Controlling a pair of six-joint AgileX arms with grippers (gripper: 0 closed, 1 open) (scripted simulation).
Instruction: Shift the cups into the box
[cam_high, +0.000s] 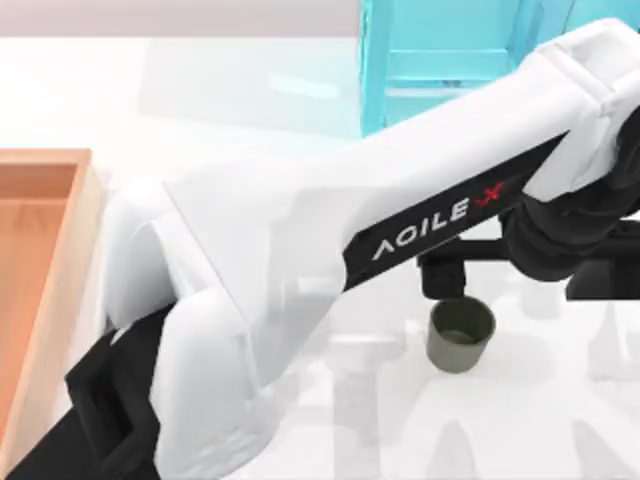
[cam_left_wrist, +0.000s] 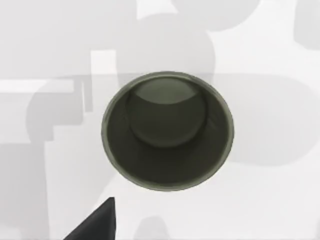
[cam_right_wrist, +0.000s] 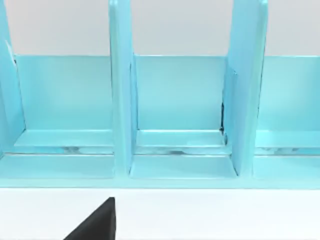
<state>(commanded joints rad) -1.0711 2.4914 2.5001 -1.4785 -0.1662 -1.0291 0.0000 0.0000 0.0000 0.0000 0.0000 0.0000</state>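
Turquoise shelf frame (cam_right_wrist: 180, 115) on white table (cam_high: 250, 90)

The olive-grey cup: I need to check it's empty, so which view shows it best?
The left wrist view: it looks straight down into the olive-grey cup, showing a bare bottom. The top view shows it upright on the table, beside the left arm. The right wrist view faces the turquoise shelf.

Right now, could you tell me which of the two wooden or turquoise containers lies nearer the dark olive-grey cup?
The turquoise shelf frame, at the table's far side, lies nearer the dark olive-grey cup; the orange-brown wooden box sits at the far left edge.
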